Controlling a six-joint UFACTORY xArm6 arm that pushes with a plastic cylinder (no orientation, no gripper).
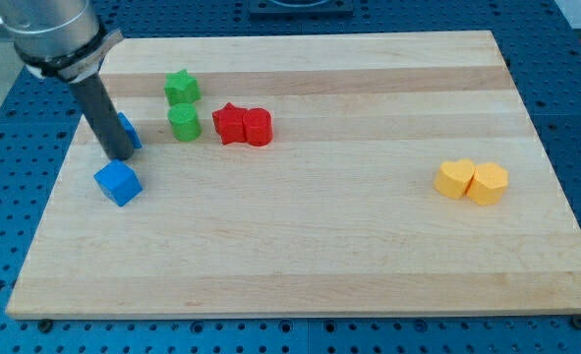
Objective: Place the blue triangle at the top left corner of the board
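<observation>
Blue pegboard lay under the wooden counter (300, 246). My tip (119, 155) touched the blue triangle (128, 129) far on the left, partly hiding it, with the blue cube (118, 183) just near it. My end effector was only a rod and held nothing. Two green blocks (182, 105) sat right of it.

so the arm is basically a chunky grey metal cylinder (49, 34) with a lighter silver ring round its bottom edge, and a plain dark rod (101, 113) sticking out of it. my tip (119, 155) is blunt, same dark colour.
</observation>
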